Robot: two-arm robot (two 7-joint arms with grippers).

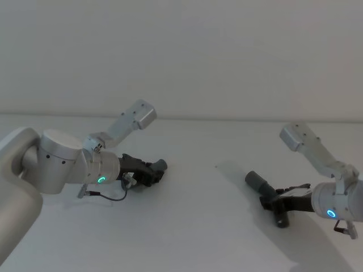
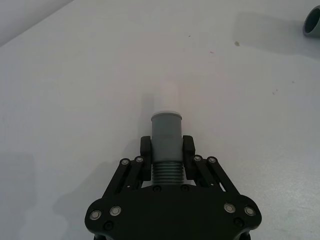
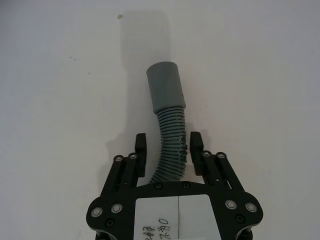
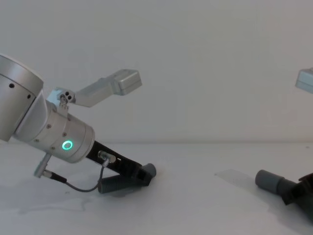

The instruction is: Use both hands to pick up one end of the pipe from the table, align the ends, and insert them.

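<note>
The pipe lies in two grey ribbed pieces on the white table (image 1: 198,238). My left gripper (image 1: 153,171) is shut on the short piece on the rear part of its cuff (image 2: 166,129). A whitish spigot (image 2: 169,96) sticks out of that cuff. In the chest view this cuff (image 4: 149,170) tilts up a little while the ribbed tail (image 4: 113,185) rests on the table. My right gripper (image 3: 169,147) is open around the longer piece (image 3: 171,145); one finger touches the ribs and the other stands apart. Its cuff (image 3: 165,89) points away from the gripper, toward the left arm (image 1: 256,180).
Bare white table lies between the two pieces and in front of them. A plain wall stands behind the table's far edge. The far cuff of the longer piece (image 2: 313,23) appears at the corner of the left wrist view.
</note>
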